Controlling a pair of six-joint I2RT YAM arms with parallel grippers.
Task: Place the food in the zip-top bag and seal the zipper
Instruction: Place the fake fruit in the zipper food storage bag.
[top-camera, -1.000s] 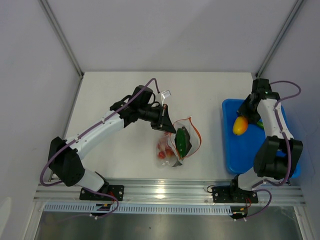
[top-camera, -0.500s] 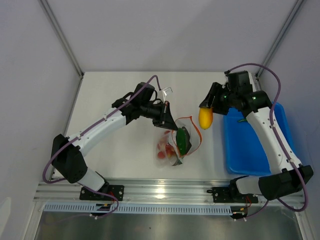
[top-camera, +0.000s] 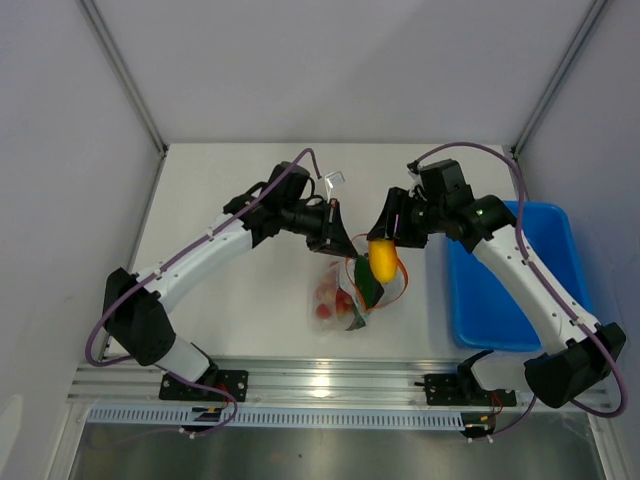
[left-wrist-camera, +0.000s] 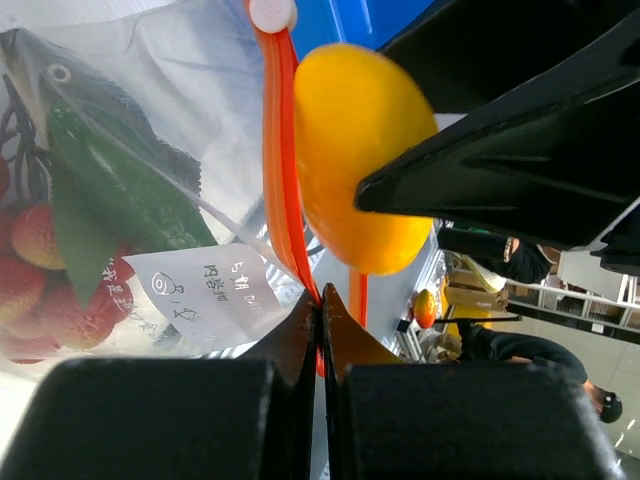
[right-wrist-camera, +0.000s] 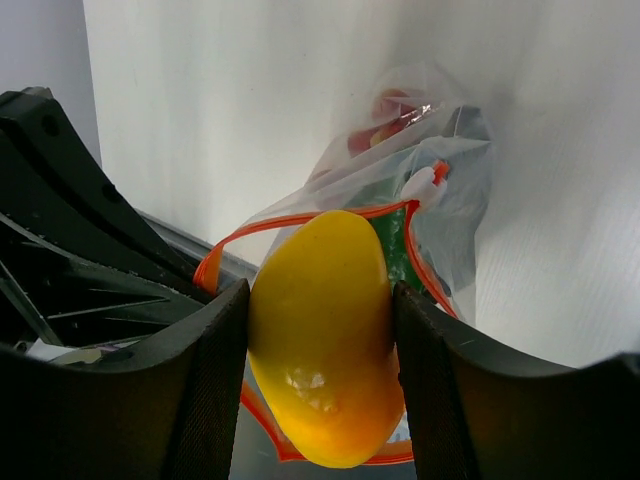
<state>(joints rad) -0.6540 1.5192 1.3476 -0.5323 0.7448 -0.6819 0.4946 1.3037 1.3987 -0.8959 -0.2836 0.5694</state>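
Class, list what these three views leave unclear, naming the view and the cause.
1. Top view: whether the yellow mango has entered the zip-top bag; too small.
2. Left wrist: lychees cut off by the left edge.
3. Right wrist: green leaf mostly hidden behind the yellow mango.
4. Top view: blue bin partly covered by the right arm.

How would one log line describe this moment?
left fingers: shut on zipper | right fingers: holding yellow-orange mango at bag mouth | lychees, green leaf: inside bag
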